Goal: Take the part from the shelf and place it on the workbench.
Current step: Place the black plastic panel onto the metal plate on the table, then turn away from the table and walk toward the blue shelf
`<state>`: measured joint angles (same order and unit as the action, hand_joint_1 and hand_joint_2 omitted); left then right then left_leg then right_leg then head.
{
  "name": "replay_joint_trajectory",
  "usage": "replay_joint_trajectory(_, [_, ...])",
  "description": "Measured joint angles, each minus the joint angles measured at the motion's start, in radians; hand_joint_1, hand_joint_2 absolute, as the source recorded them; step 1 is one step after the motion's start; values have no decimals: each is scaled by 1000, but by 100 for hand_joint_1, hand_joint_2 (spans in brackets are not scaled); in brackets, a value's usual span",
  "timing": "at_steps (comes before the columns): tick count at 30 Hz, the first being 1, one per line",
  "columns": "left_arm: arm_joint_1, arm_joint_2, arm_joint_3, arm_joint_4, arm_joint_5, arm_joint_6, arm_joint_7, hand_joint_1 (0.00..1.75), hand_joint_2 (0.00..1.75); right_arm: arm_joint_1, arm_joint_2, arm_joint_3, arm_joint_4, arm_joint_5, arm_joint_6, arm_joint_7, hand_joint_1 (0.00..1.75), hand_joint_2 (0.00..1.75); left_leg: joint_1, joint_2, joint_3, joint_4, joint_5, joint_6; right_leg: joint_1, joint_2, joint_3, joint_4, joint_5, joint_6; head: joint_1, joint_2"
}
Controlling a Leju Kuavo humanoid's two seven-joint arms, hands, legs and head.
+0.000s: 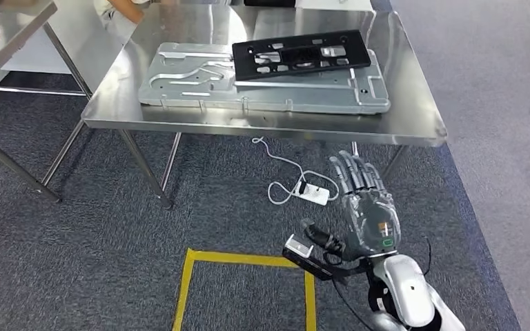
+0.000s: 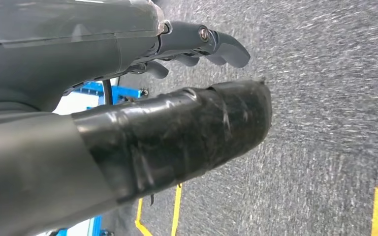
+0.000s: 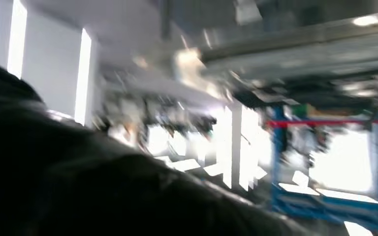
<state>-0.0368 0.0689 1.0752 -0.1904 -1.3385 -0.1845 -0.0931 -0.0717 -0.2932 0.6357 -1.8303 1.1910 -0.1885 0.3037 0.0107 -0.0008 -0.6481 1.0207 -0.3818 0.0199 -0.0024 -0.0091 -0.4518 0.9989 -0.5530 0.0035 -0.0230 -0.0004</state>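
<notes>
1 right hand (image 1: 367, 207) outstretched, empty

- Even overhead light is glaring softly off the steel workbench (image 1: 400, 103).
- Right wrist view is smearing badly, its windows blowing out white.
- Left wrist view is blurring the carpet (image 2: 325, 98).

Empty left robot hand (image 2: 128, 98) above carpet (image 2: 325, 98).

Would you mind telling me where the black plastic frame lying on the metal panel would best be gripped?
Probably by its near long edge, approached from the robot's side of the table. The black frame lies flat on the metal panel, and its openwork slots give fingers purchase. The right hand hangs open, below the table.
</notes>
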Motion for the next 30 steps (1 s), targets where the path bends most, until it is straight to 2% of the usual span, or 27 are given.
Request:
replay_joint_trajectory(1, [3, 0, 1, 0, 8, 1, 1, 0, 0, 50, 9, -31, -2, -28, -30, 7, 0, 87, 1, -2, 1, -3, 9, -6, 1, -1, 0, -11, 2, -5, 1, 0])
replay_joint_trajectory(2, [6, -2, 2, 0, 13, 5, 1, 0, 44, 102, 17, -59, -1, -64, -58, 20, 0, 131, 2, -2, 0, -5, 13, -12, 0, -2, -6, -14, 11, -12, 3, 0])
replay_joint_trajectory(3, [9, -16, 3, 0, 15, 17, 1, 0, 87, 166, 31, -91, 8, -121, -72, 41, 0, 175, 3, -3, -5, 1, 0, -16, -2, -4, -13, -18, 19, -19, 3, 0])
replay_joint_trajectory(4, [10, -39, 4, 0, 13, 40, -3, 0, 131, 242, 55, -135, 31, -210, -69, 60, 0, 175, 3, -3, -13, 22, -34, -20, -4, -8, -21, -23, 29, -27, 1, 0])
replay_joint_trajectory(5, [11, -70, 4, 1, 8, 75, -9, 0, 175, 321, 89, -194, 71, -326, -51, 70, 0, 175, 4, -3, -24, 62, -85, -22, -6, -14, -30, -27, 39, -33, 0, 0])
replay_joint_trajectory(7, [8, -136, 3, 5, -4, 145, -20, 0, 175, 447, 179, -355, 209, -571, 24, 57, 0, 175, 5, -2, -45, 175, -185, -30, -6, -29, -51, -27, 54, -37, -4, 0])
replay_joint_trajectory(8, [6, -161, 2, 9, -8, 162, -17, 0, 175, 477, 228, -446, 296, -652, 69, 50, 0, 175, 7, -2, -43, 220, -210, -35, -6, -34, -64, -22, 61, -38, -3, 0])
replay_joint_trajectory(9, [5, -184, 1, 14, -12, 164, -9, 0, 131, 484, 278, -543, 389, -692, 114, 54, 0, 175, 11, -1, -25, 234, -213, -40, -6, -35, -80, -14, 67, -38, -3, 0])
replay_joint_trajectory(10, [4, -202, 0, 19, -17, 158, -1, 0, 87, 475, 326, -643, 482, -703, 151, 64, 0, 131, 16, 0, 14, 210, -202, -44, -6, -32, -96, -3, 73, -37, -3, 0])
replay_joint_trajectory(11, [1, -217, 0, 23, -21, 148, 4, 0, 44, 451, 373, -746, 570, -695, 175, 76, 0, 87, 21, 0, 69, 152, -184, -48, -7, -26, -112, 9, 77, -36, -3, 0])
replay_joint_trajectory(12, [-5, -227, 0, 25, -22, 138, 5, 0, 0, 420, 413, -844, 652, -685, 187, 83, 0, 44, 25, -1, 124, 80, -179, -50, -7, -21, -126, 23, 80, -34, -3, 0])
replay_joint_trajectory(13, [-12, -232, -1, 26, -20, 129, 1, 0, 0, 391, 449, -937, 726, -688, 190, 81, 0, 0, 24, -3, 162, 22, -175, -49, -5, -16, -135, 36, 80, -29, -2, 0])
replay_joint_trajectory(14, [-19, -235, -1, 26, -15, 122, -4, 0, 0, 365, 480, -1024, 792, -704, 194, 68, 0, 0, 22, -3, 184, -13, -180, -43, -3, -13, -141, 46, 80, -24, -2, 0])
replay_joint_trajectory(15, [-23, -237, -1, 26, -10, 117, -11, 0, 0, 343, 507, -1101, 847, -731, 201, 49, 0, 0, 18, -2, 187, -26, -189, -38, -2, -10, -144, 51, 81, -19, -2, 0])
replay_joint_trajectory(17, [-26, -239, -1, 26, -5, 113, -22, 0, 0, 309, 555, -1227, 937, -788, 230, -2, 0, 0, 10, 3, 184, -23, -180, -22, -8, -5, -145, 45, 94, -7, -2, 0])
replay_joint_trajectory(19, [-29, -241, -2, 26, -5, 111, -24, 0, 0, 291, 588, -1310, 996, -816, 263, -36, 0, 0, 9, 8, 187, -40, -149, -2, -15, -1, -142, 30, 112, 5, -3, 0])
replay_joint_trajectory(20, [-31, -243, -2, 26, -6, 110, -22, 0, 0, 284, 601, -1342, 1019, -818, 277, -45, 0, 0, 12, 10, 189, -58, -130, 8, -14, 1, -144, 33, 105, 10, -2, 0])
replay_joint_trajectory(21, [-33, -245, -3, 26, -8, 108, -20, 0, 0, 276, 608, -1370, 1040, -812, 291, -53, 0, 0, 15, 14, 188, -74, -111, 14, -14, 3, -153, 54, 81, 14, -2, 0])
replay_joint_trajectory(24, [-34, -253, -4, 27, -10, 106, -13, 0, 0, 245, 609, -1435, 1114, -750, 324, -105, 0, 0, 20, 22, 160, -80, -86, 15, -21, 7, -204, 208, -33, 25, 0, 0])
replay_joint_trajectory(25, [-34, -254, -4, 27, -8, 107, -12, 0, 0, 236, 601, -1451, 1141, -723, 329, -130, 0, 0, 22, 23, 147, -71, -84, 13, -25, 7, -210, 245, -48, 30, 0, 0])
replay_joint_trajectory(26, [-34, -255, -3, 27, -6, 107, -11, 0, 0, 226, 592, -1466, 1167, -703, 331, -150, 0, 0, 25, 25, 132, -60, -82, 10, -29, 7, -200, 250, -46, 36, -1, 0])
replay_joint_trajectory(27, [-34, -255, -3, 27, -5, 108, -11, 0, 0, 218, 584, -1478, 1188, -689, 332, -164, 0, 0, 30, 25, 117, -47, -81, 6, -35, 7, -170, 217, -28, 44, -1, 0])
replay_joint_trajectory(29, [-37, -253, -3, 26, -4, 110, -11, 0, 0, 202, 574, -1497, 1221, -679, 332, -175, 0, 0, 38, 23, 88, -18, -80, -9, -45, 9, -91, 101, 4, 60, 0, 0])
replay_joint_trajectory(30, [-38, -252, -3, 26, -4, 111, -11, 0, 0, 197, 571, -1503, 1234, -677, 333, -177, 0, 0, 40, 21, 77, -5, -81, -19, -46, 13, -69, 67, 16, 61, 1, 0])
